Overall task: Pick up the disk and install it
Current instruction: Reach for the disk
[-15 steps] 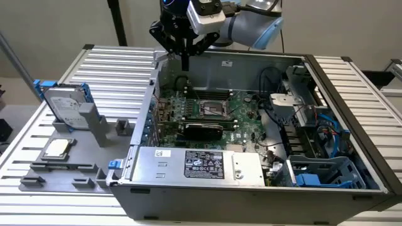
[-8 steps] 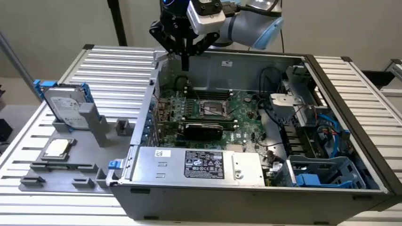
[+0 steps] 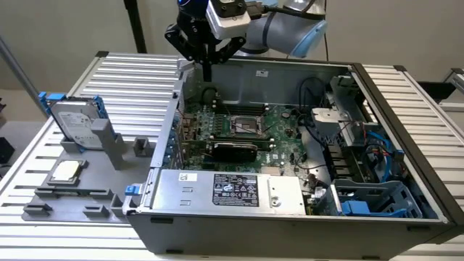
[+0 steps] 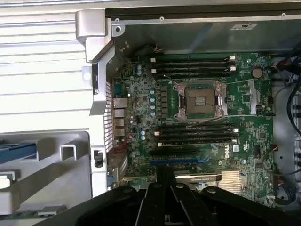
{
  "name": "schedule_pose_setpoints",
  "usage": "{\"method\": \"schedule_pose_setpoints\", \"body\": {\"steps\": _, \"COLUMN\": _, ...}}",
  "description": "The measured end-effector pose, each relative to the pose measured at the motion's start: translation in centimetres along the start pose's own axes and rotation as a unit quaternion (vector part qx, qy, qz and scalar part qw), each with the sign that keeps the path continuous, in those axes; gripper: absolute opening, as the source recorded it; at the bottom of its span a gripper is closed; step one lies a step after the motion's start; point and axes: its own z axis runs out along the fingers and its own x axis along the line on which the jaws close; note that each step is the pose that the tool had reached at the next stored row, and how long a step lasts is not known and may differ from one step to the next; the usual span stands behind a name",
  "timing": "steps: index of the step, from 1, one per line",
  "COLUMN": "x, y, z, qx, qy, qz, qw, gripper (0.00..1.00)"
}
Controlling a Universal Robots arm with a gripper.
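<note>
- Nearest the exterior camera, inside the open computer case (image 3: pixel 290 234), lie the large silver box (image 3: pixel 228 190) with the black label and the blue drive bay (image 3: pixel 373 201). I judge the bay to be the install site.
- On the exterior view's left, beside the case, the grey fixture (image 3: pixel 101 179) carries the small square chip (image 3: pixel 65 171). I disregard the chip.
- Further back on that fixture, the disk (image 3: pixel 75 122) stands on edge in its holder, label outward, blue rails on both sides, untouched.
- Farthest back, the gripper (image 3: pixel 206 73) hangs over the case's far corner above the motherboard (image 3: pixel 239 128). Its jaws are closed together and empty, well apart from the disk.
- I judge the step in hand to be the reach. To do it well, I would open the jaws before descending, clear the case wall, come down over the disk's upper edge and grip squarely, leaving the rails free.
</note>
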Motion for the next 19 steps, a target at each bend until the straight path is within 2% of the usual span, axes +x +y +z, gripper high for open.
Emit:
{"method": "schedule_pose_setpoints", "body": {"steps": 10, "x": 4.5, "y": -0.25, "z": -0.08, "qx": 0.0004, "qy": 0.0026, "qz": 0.000, "qw": 1.0000, "gripper": 0.00}}
{"method": "schedule_pose_setpoints", "body": {"steps": 19, "x": 8.6, "y": -0.41, "z": -0.11, "qx": 0.0008, "qy": 0.0087, "qz": 0.000, "qw": 1.0000, "gripper": 0.00}}
